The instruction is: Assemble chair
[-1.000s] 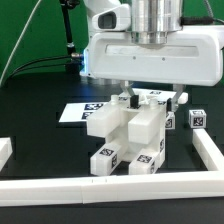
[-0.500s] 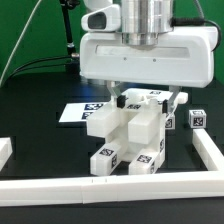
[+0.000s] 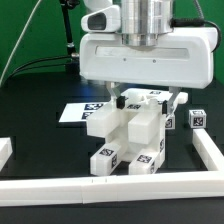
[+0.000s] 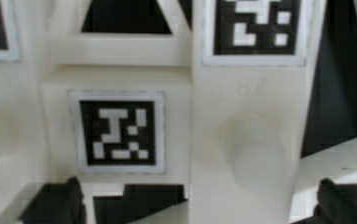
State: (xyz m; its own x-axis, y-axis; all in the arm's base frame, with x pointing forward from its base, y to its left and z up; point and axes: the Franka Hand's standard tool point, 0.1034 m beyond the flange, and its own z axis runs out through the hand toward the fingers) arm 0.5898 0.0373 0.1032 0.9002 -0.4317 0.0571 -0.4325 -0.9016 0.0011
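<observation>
The chair stands partly joined in the middle of the black table, a cluster of chunky white blocks with black-and-white tags on their fronts. My gripper hangs right above its top, open, with one dark finger on each side of the upper parts. In the wrist view the chair's white uprights and a tag fill the picture. The dark fingertips show at both corners, with the gripper straddling the uprights and pinching nothing. A small tagged cube lies loose to the exterior view's right.
The marker board lies flat behind the chair toward the exterior view's left. A long white border rail runs along the front and up the right side. A green backdrop and black cables stand behind.
The jaws have opened wider, and the gripper body has shifted a little toward the exterior view's left. Over the last half second nothing has moved.
</observation>
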